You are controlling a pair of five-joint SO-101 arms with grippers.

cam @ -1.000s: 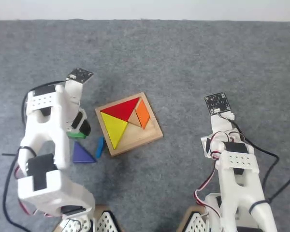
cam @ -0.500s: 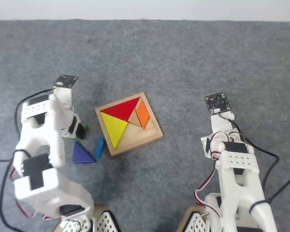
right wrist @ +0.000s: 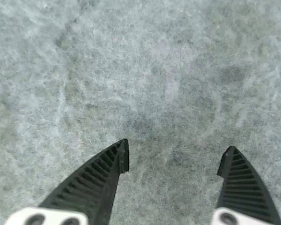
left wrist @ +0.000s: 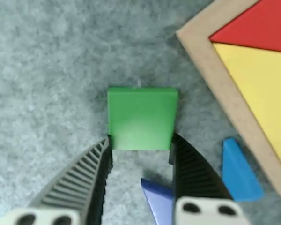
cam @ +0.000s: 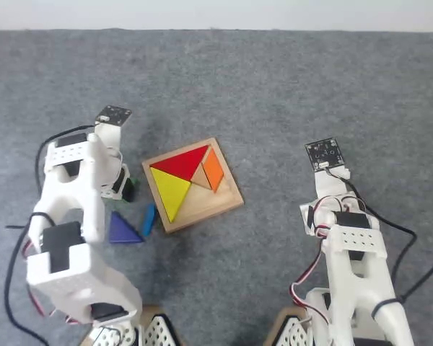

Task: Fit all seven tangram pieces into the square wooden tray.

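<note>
The square wooden tray lies mid-table and holds a red triangle, a yellow triangle and an orange piece. My left gripper is shut on a green square just left of the tray's rim; from above the arm hides most of that square. A dark blue triangle and a light blue parallelogram lie on the mat by the tray's near-left side. My right gripper is open over bare mat, well right of the tray.
Grey felt mat covers the whole table. The right arm's body stands at the near right, the left arm's body at the near left. Open mat stretches behind the tray and between the arms.
The left arm swung a little to the left, then came back to the right, closer to the tray. The right arm has kept still.
</note>
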